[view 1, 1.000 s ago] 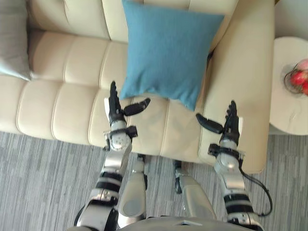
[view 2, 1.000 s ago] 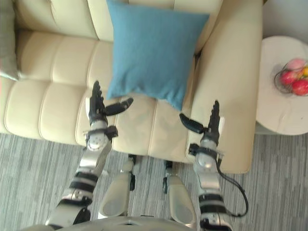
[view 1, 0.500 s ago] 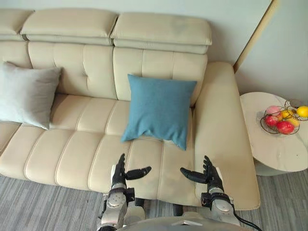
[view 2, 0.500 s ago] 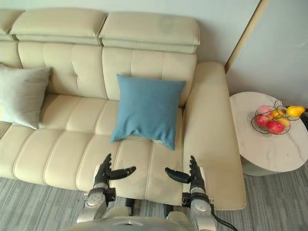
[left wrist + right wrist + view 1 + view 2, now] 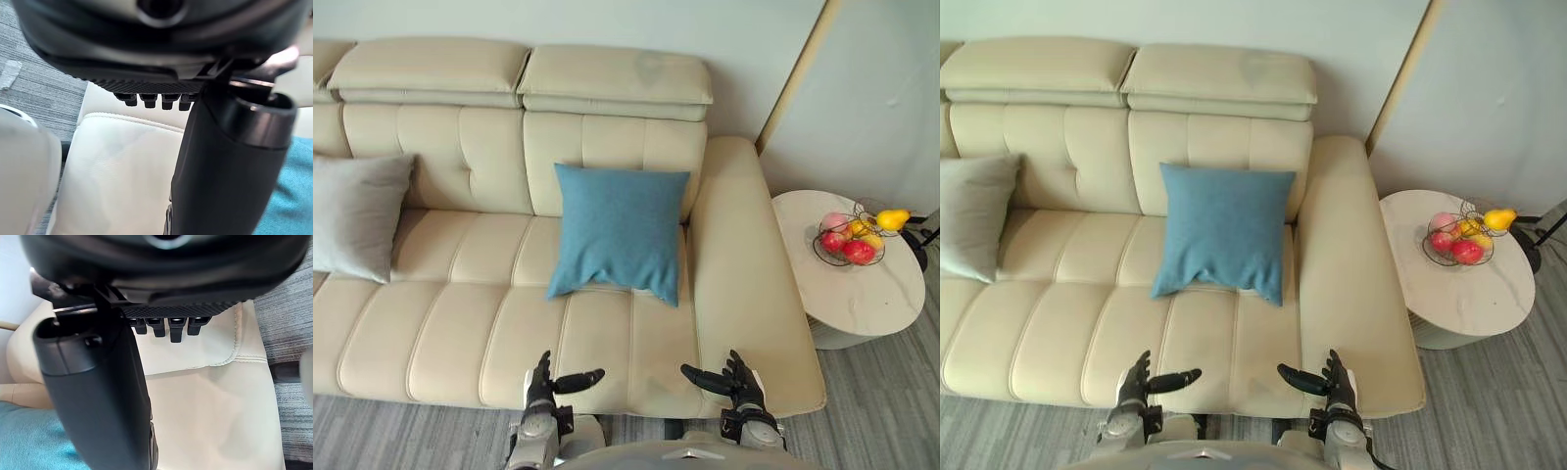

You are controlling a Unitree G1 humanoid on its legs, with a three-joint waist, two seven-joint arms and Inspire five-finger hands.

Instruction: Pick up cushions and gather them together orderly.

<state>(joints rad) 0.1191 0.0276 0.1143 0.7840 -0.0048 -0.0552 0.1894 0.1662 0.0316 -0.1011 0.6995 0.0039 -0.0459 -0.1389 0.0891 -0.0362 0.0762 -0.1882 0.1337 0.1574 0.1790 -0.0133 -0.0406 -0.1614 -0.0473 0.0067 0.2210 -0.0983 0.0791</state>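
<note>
Cream sofa (image 5: 460,323); blue cushion (image 5: 619,231) propped upright against its backrest near the right armrest; grey cushion (image 5: 352,213) leaning at the left end, well apart; left robot hand (image 5: 542,386) and right robot hand (image 5: 742,385) empty, fingers straight, thumbs spread, over the seat's front edge.

Left hand (image 5: 542,389), right hand (image 5: 743,386): black, slim fingers, thick rounded thumbs; silver-grey wrists.

blue cushion (image 5: 619,230) upright, grey cushion (image 5: 352,215) — far left
</note>
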